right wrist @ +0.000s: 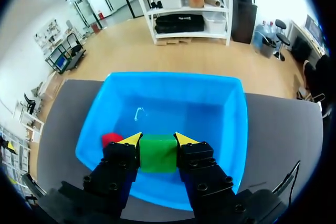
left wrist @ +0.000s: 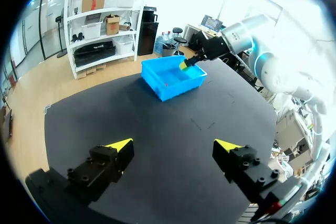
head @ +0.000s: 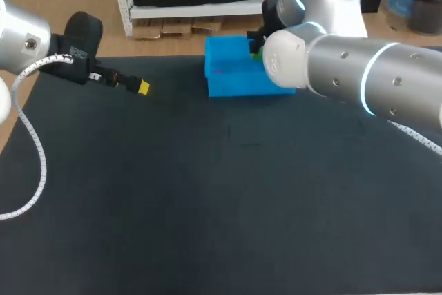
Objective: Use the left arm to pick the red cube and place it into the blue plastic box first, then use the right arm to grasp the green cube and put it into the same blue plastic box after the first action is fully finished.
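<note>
Blue plastic box (right wrist: 173,78), open-topped and rectangular, sits right under your right gripper (right wrist: 156,140), on the black table surface (head: 221,191). Its walls ring the fingers, with the near wall just beneath them and the far wall well ahead. In the head view your silver right arm (head: 359,77) comes in over the table and hides the box's right end and most of that gripper, so the right wrist view is the one to trust here.

The right gripper's yellow-tipped fingers are clamped on the green cube (right wrist: 156,153), one pad against each opposite face. The gap between them is exactly the cube's width. The cube hangs above the inside of the box, just inside its near wall. The small red cube (right wrist: 110,139) lies on the box floor, low and just beside one of these fingers, which partly covers it. You cannot tell whether it touches the green cube.

Your left gripper (left wrist: 173,145) hangs over the table well short of the box, which lies far ahead of its fingers with only dark table surface between. Its two fingers stand wide apart and grip nothing. A white coiled cable (head: 34,150) trails from the left arm (head: 24,39) behind those fingers.
</note>
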